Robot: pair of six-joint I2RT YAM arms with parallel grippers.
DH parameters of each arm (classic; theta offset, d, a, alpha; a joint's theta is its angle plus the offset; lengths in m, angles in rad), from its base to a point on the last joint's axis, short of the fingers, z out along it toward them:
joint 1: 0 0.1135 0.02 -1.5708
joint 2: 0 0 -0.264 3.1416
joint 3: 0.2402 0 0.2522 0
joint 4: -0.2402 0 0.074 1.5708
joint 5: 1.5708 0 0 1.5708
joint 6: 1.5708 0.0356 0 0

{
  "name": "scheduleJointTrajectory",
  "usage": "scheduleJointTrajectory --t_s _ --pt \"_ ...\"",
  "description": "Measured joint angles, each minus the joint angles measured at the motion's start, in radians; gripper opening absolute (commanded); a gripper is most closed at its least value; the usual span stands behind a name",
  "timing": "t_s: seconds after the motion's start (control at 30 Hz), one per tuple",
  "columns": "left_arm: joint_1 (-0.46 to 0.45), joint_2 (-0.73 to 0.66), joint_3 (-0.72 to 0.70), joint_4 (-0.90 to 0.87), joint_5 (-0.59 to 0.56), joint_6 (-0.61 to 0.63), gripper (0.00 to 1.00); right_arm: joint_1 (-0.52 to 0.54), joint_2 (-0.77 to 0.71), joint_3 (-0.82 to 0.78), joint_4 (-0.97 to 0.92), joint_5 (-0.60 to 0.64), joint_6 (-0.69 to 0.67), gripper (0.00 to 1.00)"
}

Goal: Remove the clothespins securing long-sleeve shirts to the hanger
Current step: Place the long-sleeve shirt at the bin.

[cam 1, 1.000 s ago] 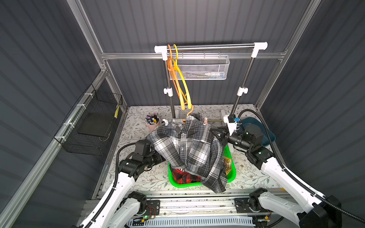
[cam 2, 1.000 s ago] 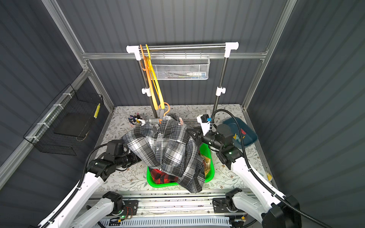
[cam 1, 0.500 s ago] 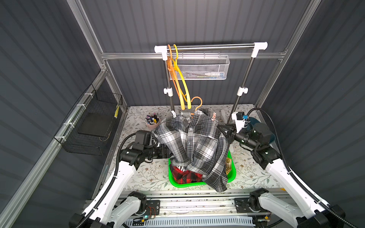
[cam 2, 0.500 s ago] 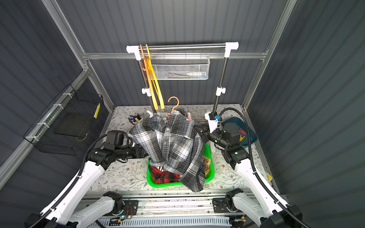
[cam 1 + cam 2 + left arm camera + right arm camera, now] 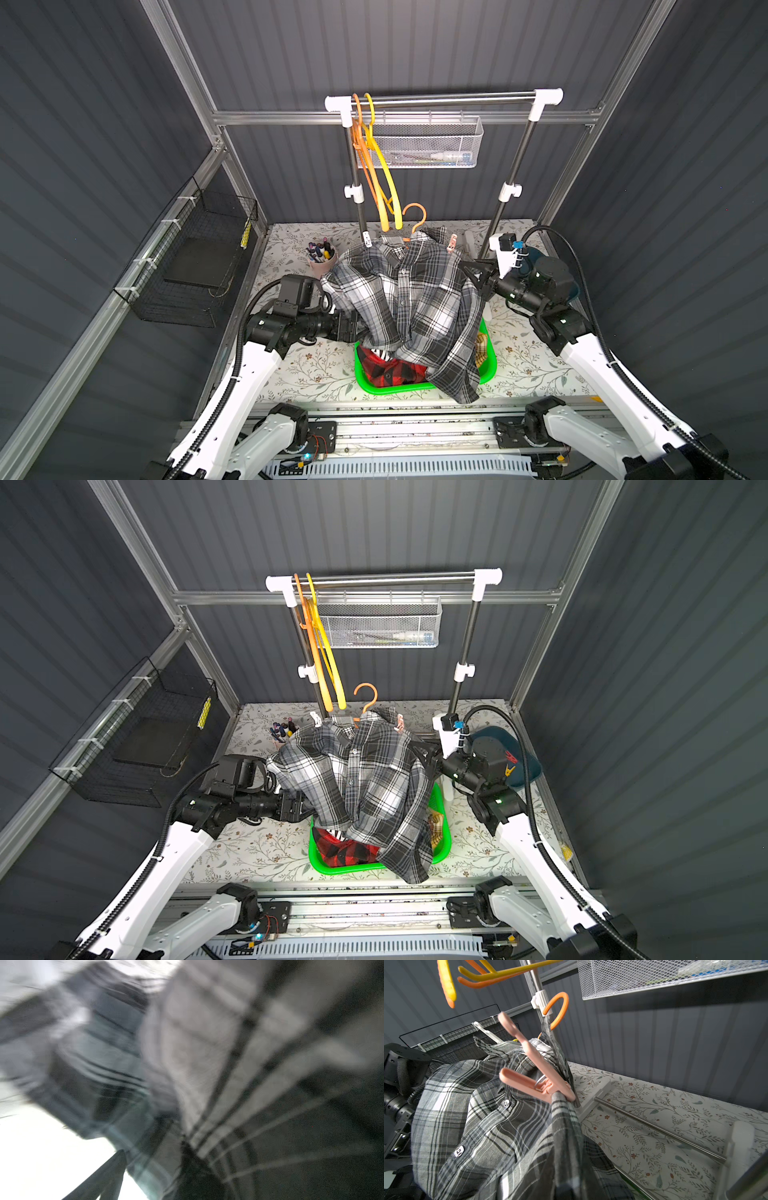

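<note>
Both arms have come up since a second ago, lifting the grey shirt (image 5: 407,299) so that its hanger's orange hook (image 5: 415,212) now stands clear above the collar, and the left arm has pushed in under the cloth. Nearest, the green basin (image 5: 374,389) holds a red shirt (image 5: 390,370) and a corner of a yellow shirt (image 5: 481,345), apparently dropped there as finished. With the grey one that makes three shirts. Above the basin the right gripper (image 5: 468,270) is closed tight on the grey shirt's right shoulder, probably pinching the hanger end through the fabric. This keeps the garment in the air with its pins turned upward and within reach. The left gripper (image 5: 354,328) is buried under the shirt's left side, perhaps to prop it. Its wrist view is mostly blurred plaid, but its jaws are wide apart and not closed on anything. Two pins sit on the shirt: a pink pin (image 5: 533,1078) clamping the right shoulder beside the collar, and a pale pin (image 5: 367,240) on the left shoulder. Neither is gripped, so this last shirt looks not yet begun. Further right, a blue dish (image 5: 530,766) carries small red and yellow bits (image 5: 509,771), perhaps freed pins, too small to count. Farthest, the rail (image 5: 449,98) bears two bare hangers, an orange hanger (image 5: 385,218) and a yellow hanger (image 5: 398,218), parked at its left end. With the one inside the shirt, that makes three.
</note>
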Motion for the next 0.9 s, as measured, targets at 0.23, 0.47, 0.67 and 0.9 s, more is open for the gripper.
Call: scheduleJointTrajectory --t_s 0.23,0.47,0.67,0.9 --pt "-0.006 -0.015 0.030 -0.051 -0.242 0.021 1.00 0.000 0.000 0.000 -0.001 -0.018 0.000 0.00" --pt "-0.003 -0.045 0.068 -0.087 -0.041 0.140 1.00 -0.026 0.006 0.017 -0.015 -0.026 0.006 0.00" --pt "-0.003 0.034 0.081 -0.097 0.188 0.191 1.00 -0.031 0.016 0.047 -0.045 -0.023 0.008 0.00" --pt "0.002 0.017 0.080 -0.036 0.272 0.203 1.00 -0.001 0.078 0.130 -0.135 0.055 -0.006 0.00"
